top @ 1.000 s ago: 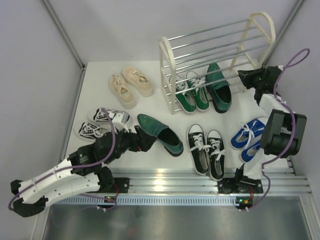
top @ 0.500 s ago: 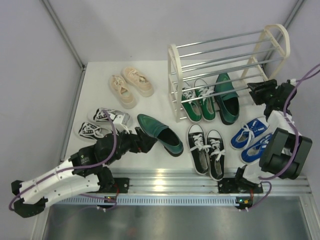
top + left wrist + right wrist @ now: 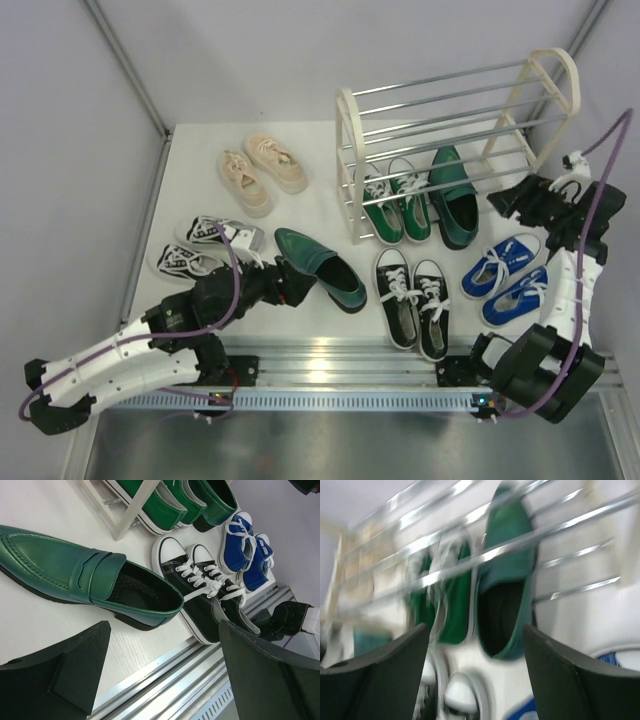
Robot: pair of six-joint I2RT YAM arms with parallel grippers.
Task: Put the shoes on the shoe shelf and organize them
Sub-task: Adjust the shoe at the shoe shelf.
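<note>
The shoe shelf (image 3: 348,160) stands at the back right. On the floor between its end frames sit a green canvas pair (image 3: 395,207) and one dark green loafer (image 3: 455,208). The other loafer (image 3: 322,266) lies loose on the table, and my left gripper (image 3: 287,284) hovers open just left of its heel. The left wrist view has that loafer (image 3: 85,575) ahead of the spread fingers (image 3: 75,675), untouched. My right gripper (image 3: 507,201) is open by the shelf's right front, holding nothing. Its blurred wrist view faces the shelved loafer (image 3: 506,580) behind the rods (image 3: 520,541).
Black canvas sneakers (image 3: 412,300) and blue ones (image 3: 505,280) lie in front of the shelf. Cream sneakers (image 3: 262,172) and striped sneakers (image 3: 205,245) sit on the left. A metal rail (image 3: 350,360) runs along the near table edge.
The shelf shifted to the right with the right gripper on it. That gripper then opened, let go and drew back toward the near side. The left arm barely moved.
</note>
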